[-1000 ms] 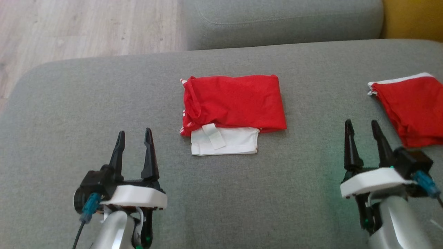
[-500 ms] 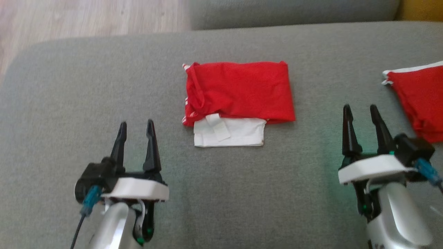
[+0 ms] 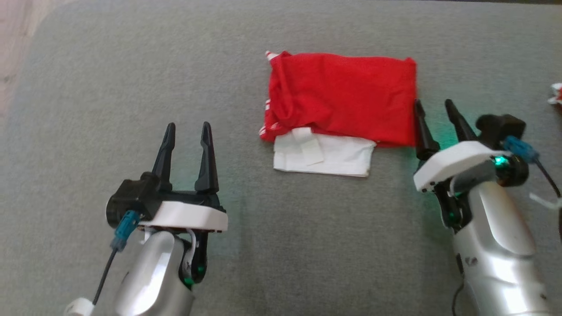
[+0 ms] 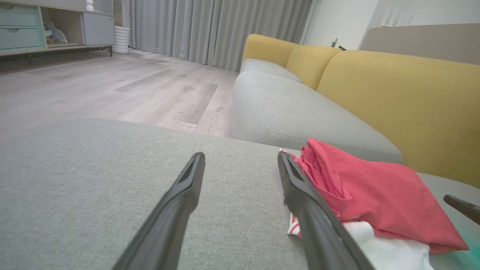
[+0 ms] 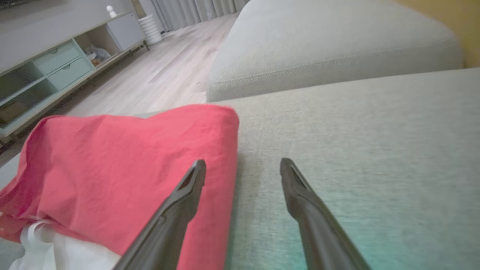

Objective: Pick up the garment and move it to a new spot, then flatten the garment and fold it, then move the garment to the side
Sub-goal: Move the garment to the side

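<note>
The garment lies folded on the grey sofa seat: a red rectangle with a white layer and a label sticking out at its near edge. My right gripper is open right at the garment's right edge, its left finger over the red cloth in the right wrist view. My left gripper is open and empty, on the seat to the left of the garment and nearer to me. In the left wrist view the garment lies just right of the right finger.
A second red and white cloth peeks in at the right edge. The wooden floor lies beyond the seat's left edge. Another grey seat, yellow back cushions and a sideboard stand beyond.
The head camera has tilted down and turned, so the whole scene has shifted. My right gripper has come in to the garment's right edge; my left gripper stays open to the garment's left.
</note>
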